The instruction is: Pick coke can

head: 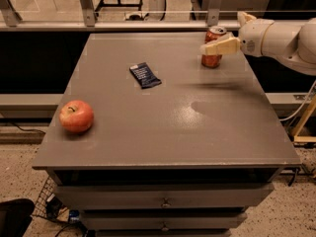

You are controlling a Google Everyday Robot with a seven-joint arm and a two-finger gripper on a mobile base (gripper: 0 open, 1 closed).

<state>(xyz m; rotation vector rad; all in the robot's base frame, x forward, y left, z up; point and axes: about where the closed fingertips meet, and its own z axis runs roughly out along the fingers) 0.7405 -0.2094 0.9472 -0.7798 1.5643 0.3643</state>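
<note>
**Gripper at the coke can, upper right of the frame**

Nearest, at the bottom of the frame, grey drawers [163, 200] with small knobs sit under a matte grey table [197, 132] whose flat top shows a dull sheen right of centre. At the left edge rests a round, glossy red apple [76, 116]. Further back, left of centre, a flat dark blue packet [144, 75] lies at a slant, thin and crinkly by its look.

In the upper right the coke can [212, 60] stands upright near the table's far right corner: a red cylinder with a silver top. The gripper [217, 47], tan and smooth, reaches in from the right on a white arm [281, 36] and crosses the can's front at mid-height. It is wide open, not clenched on the can.

The can likely weighs little, with thin walls that dent under a hard squeeze and a slick surface. The best hold is across the middle of the body, square on. Behind runs a metal rail [148, 26].
</note>
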